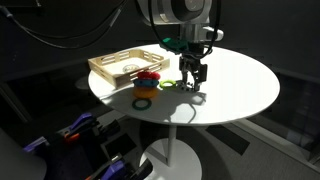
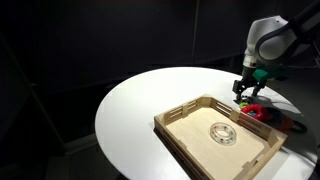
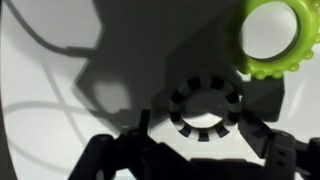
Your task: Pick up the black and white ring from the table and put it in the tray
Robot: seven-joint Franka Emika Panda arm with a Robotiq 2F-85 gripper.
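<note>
The black and white ring (image 3: 205, 108) lies flat on the white table (image 1: 240, 85), in the arm's shadow. My gripper (image 3: 198, 135) is open and low over the table, with one dark finger on each side of the ring's near edge; I cannot tell whether they touch it. In both exterior views the gripper (image 1: 193, 80) (image 2: 246, 92) hangs over the table, a short way from the tan wooden tray (image 1: 108, 70) (image 2: 180, 118). The ring itself is partly hidden by the gripper in both exterior views.
A pale green ring (image 3: 272, 38) (image 1: 167, 85) lies close beside the black and white ring. Stacked red and orange rings (image 1: 150, 80) (image 2: 255, 112) stand beside the tray. A dark green ring (image 1: 145, 103) lies near the table's edge. A pale ring (image 2: 222, 133) lies in the tray.
</note>
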